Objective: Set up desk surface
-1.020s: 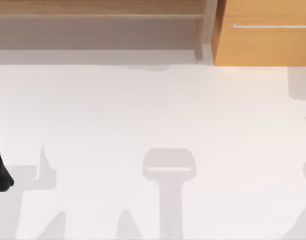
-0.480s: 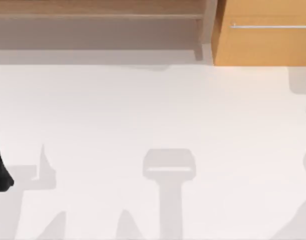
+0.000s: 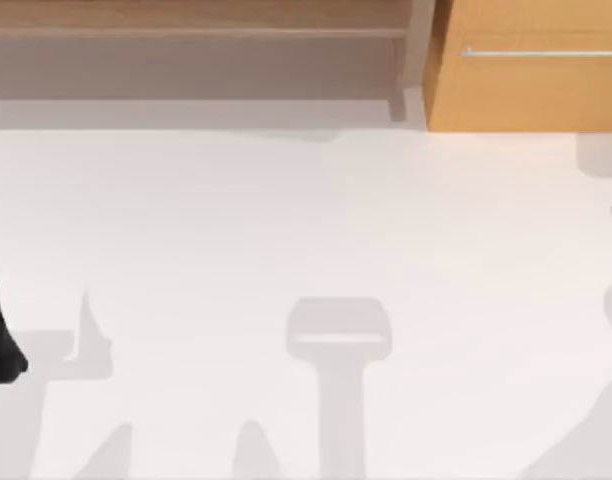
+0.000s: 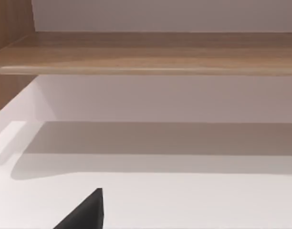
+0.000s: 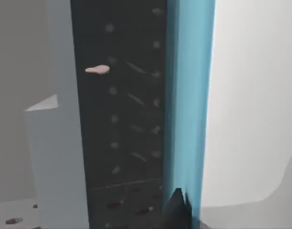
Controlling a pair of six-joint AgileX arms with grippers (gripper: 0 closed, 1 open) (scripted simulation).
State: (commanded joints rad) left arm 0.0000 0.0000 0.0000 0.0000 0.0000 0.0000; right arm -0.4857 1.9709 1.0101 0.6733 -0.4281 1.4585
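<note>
Setting: a rendered office or study workstation, not a kitchen or workshop. Evidence follows. A broad, plain white matte desk surface (image 3: 306, 230), serving as the counter, occupies most of the top view. Along the upper edge of the frame runs a brown wooden shelf board (image 3: 196, 18) on an upright support, with a shadowed recess beneath it. At the upper right stands an orange-tan wooden drawer (image 3: 526, 90) fitted with a slim silver bar handle (image 3: 541, 52). The left wrist view shows the same shelf board (image 4: 146, 52) against a pale wall. Surfaces are uniformly smooth with flat, soft shadows, consistent with simulation.
</note>
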